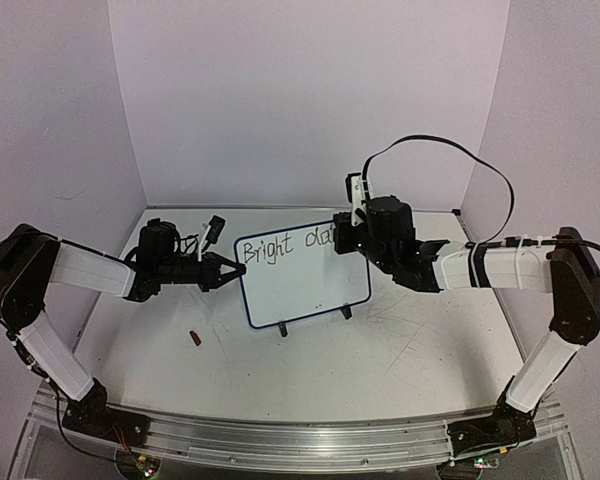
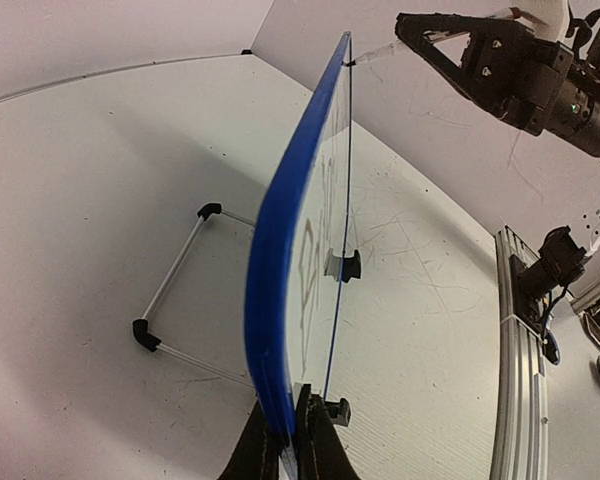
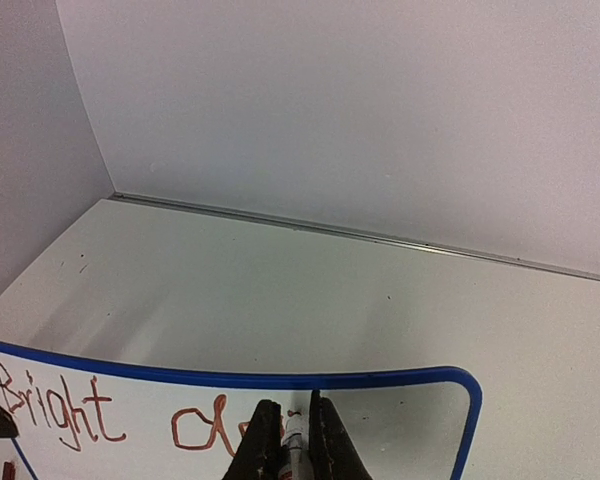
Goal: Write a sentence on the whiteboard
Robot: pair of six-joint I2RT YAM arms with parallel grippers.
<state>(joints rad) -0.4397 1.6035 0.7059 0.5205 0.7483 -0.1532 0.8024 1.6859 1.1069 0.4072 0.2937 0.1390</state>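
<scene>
With the right gripper (image 3: 293, 415) closed on the marker (image 3: 293, 445), tip apparently touching the upright whiteboard (image 1: 300, 285) near its 1 o'clock corner, press lightly and carry the sentence (image 1: 283, 245) on past "da" in even strokes. With the left gripper (image 2: 291, 432) clamped on the whiteboard's 9 o'clock edge, brace against tipping and save the space below for the second line.
</scene>
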